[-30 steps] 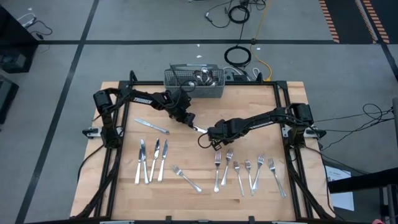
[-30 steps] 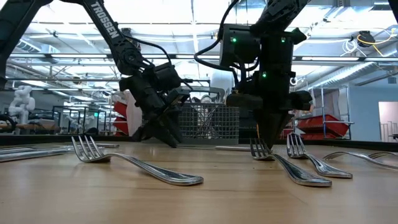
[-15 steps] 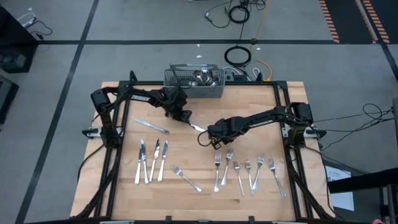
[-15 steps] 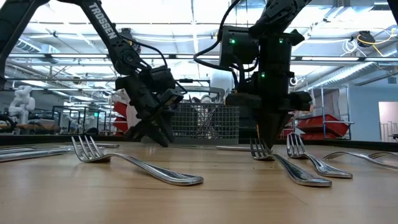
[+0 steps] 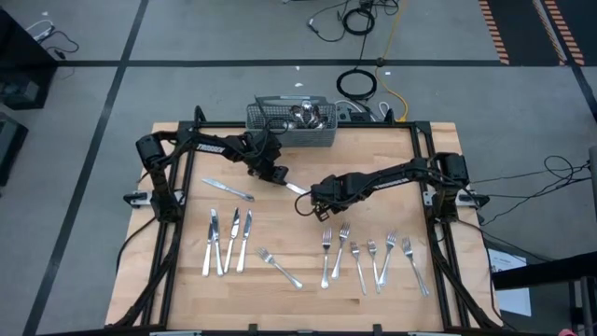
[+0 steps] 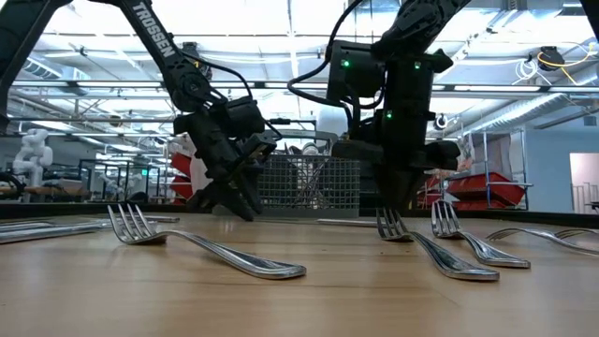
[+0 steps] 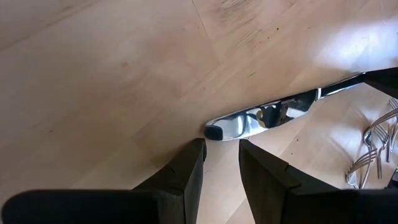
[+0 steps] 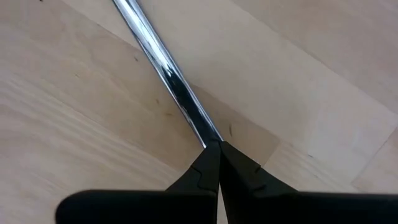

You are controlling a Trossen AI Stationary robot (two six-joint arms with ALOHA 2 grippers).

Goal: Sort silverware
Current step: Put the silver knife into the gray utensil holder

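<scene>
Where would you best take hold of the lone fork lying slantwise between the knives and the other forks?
Grip the lone fork mid-handle, coming straight down from above with the jaws set across its narrow width. It lies flat and slim on the table, with bare wood on either side.

Silverware shiny silver, mirror-bright. Table pale blond wood with plank grain. Both arms black; white lettering on left arm. Basket at far edge grey wire mesh. Floor grey, dark stripes.
</scene>
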